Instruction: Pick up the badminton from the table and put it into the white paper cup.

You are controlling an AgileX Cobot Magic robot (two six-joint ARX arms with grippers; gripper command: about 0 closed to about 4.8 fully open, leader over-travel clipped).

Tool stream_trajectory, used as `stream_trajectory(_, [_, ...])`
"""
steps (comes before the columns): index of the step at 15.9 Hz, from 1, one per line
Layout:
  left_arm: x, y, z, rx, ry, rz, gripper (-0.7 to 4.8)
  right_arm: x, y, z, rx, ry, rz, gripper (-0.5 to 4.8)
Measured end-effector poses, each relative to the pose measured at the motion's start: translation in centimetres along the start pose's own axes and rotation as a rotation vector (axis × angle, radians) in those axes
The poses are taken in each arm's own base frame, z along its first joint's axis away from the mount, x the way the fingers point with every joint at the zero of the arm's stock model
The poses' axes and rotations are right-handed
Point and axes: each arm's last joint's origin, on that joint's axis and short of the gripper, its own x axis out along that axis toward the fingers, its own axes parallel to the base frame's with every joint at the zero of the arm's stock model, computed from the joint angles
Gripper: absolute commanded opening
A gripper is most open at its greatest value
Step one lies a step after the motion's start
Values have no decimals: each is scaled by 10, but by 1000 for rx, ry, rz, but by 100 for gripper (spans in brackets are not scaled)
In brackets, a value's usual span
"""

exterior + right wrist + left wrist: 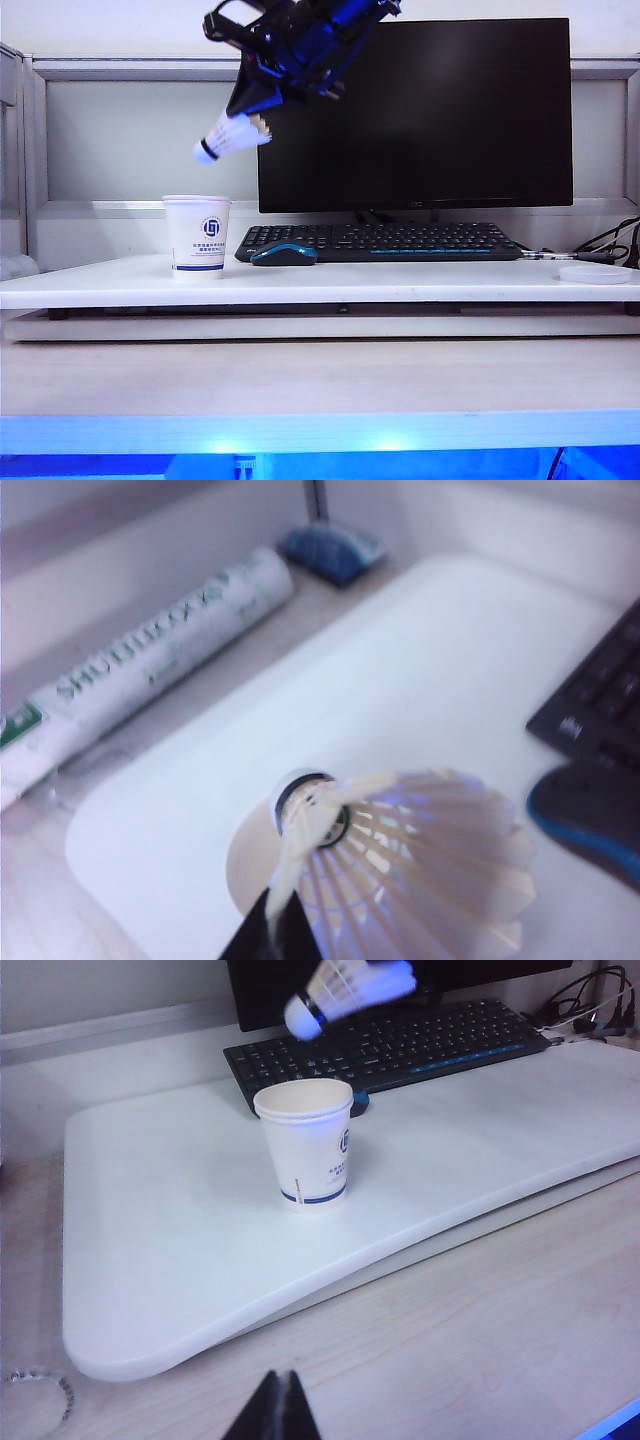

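The badminton [230, 135] hangs in the air, cork tip pointing down and left, above and slightly right of the white paper cup [197, 235]. My right gripper [262, 112] is shut on one feather of its skirt. In the right wrist view the badminton [400, 860] fills the foreground, the right gripper [282, 920] pinches a feather, and the cup's rim [245, 865] shows partly behind the cork. The left wrist view shows the cup [305, 1143] upright on the table [180, 1230] with the badminton [345, 990] blurred above it. My left gripper [281, 1405] is shut and empty, well above the wooden desk.
A black keyboard [385, 241] and a blue-black mouse [284, 254] lie just right of the cup, before a dark monitor [430, 110]. A shuttlecock tube [140, 670] lies along the left wall. A small white disc [595, 273] and cables sit at the far right.
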Motion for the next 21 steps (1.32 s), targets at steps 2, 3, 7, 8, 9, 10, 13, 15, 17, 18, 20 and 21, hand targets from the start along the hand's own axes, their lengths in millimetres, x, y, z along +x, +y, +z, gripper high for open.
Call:
stream_trajectory(2, [0,0,0,0,1,0,-6,3,0,-7,11,47,2,-6])
stream_trajectory(3, [0,0,0,0,1,0,-6,3,0,-6,11,46,27,27])
stream_trajectory(7, [0,0,0,0,0,0,-6,3,4,-6,8,45,87,96])
stream_trajectory(8, [0,0,0,0,0,0,-6,3,4,-6,8,44,87,114])
stream_trajectory(9, [0,0,0,0,0,0,-6,3,4,-6,8,40,86,142])
stream_trajectory(10, [0,0,0,0,0,0,-6,3,4,-6,7,39,86,198])
stream_trajectory(13, [0,0,0,0,0,0,-6,3,4,-4,1,22,84,225])
stream_trajectory(15, [0,0,0,0,0,0,-6,3,3,-2,-4,0,62,79])
stream_trajectory(17, [0,0,0,0,0,0,-6,3,1,0,-20,-19,20,-8])
stream_trajectory(18, [0,0,0,0,0,0,-6,2,-2,1,-35,-31,11,-8])
stream_trajectory(20, [0,0,0,0,0,0,-6,0,-7,5,-46,-60,-13,-8])
stream_trajectory(21, [0,0,0,0,0,0,-6,-1,-11,7,-48,-73,-25,-8])
